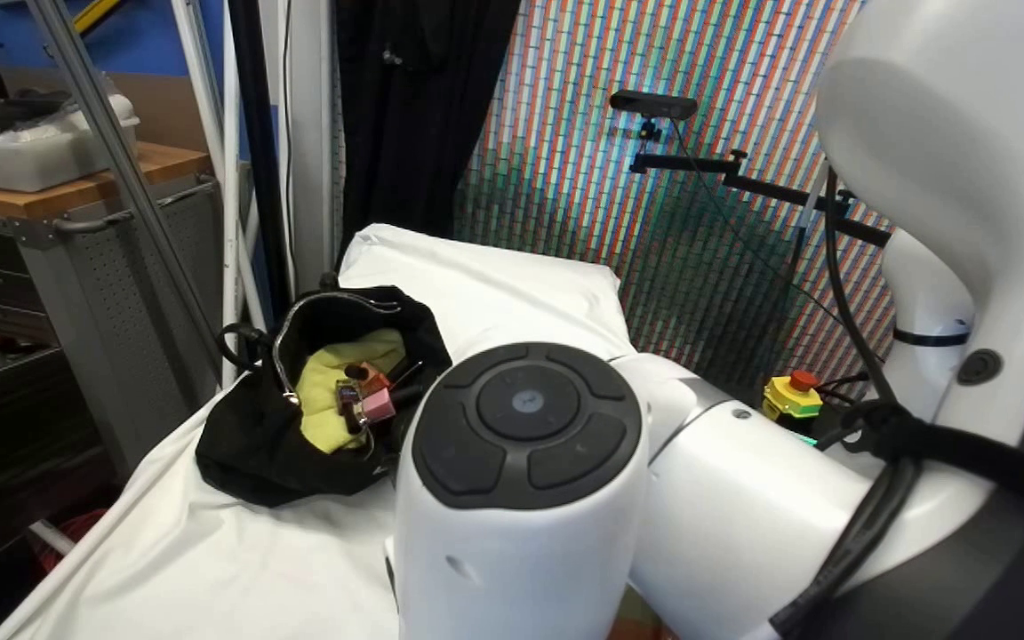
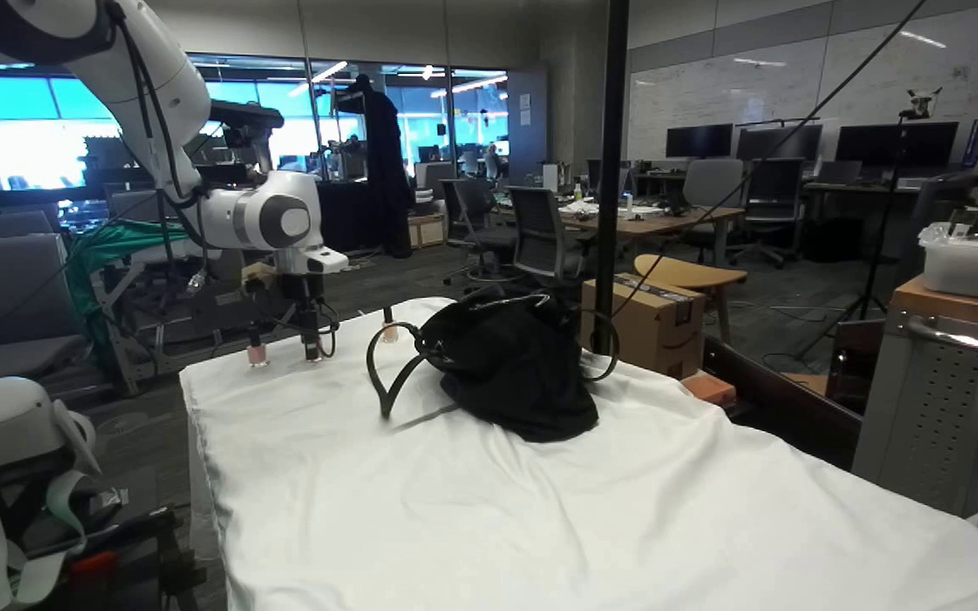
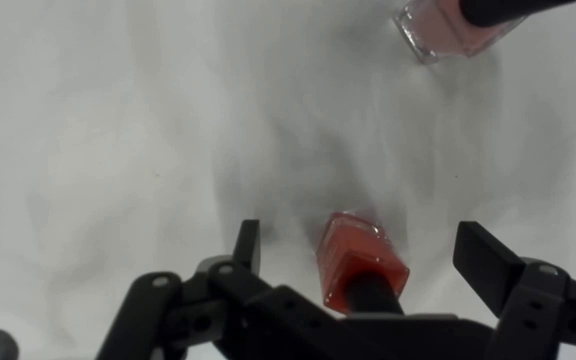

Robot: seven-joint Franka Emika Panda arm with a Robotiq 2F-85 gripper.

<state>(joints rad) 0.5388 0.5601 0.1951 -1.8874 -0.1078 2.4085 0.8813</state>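
Note:
My gripper (image 3: 360, 240) is open around a red nail polish bottle (image 3: 350, 250) with a black cap, a finger on each side and a gap to both. The bottle looks upright, its cap partly hidden behind the gripper's body. A pale pink bottle (image 3: 448, 27) with a black cap stands beyond, cut by the frame's top edge. In an exterior view, the gripper (image 2: 311, 344) is low over the table, with a pink bottle (image 2: 257, 352) to one side and another pale bottle (image 2: 390, 331) to the other. A black bag (image 2: 514, 373) sits nearby.
Inside the bag's mouth lie a yellow cloth (image 1: 324, 413), a pink item (image 1: 378, 405) and other small dark and orange items. The bag's handle loop (image 2: 391, 373) sticks out toward the bottles. White cloth (image 2: 455, 509) covers the table. A dark pole (image 2: 612, 170) rises behind the bag.

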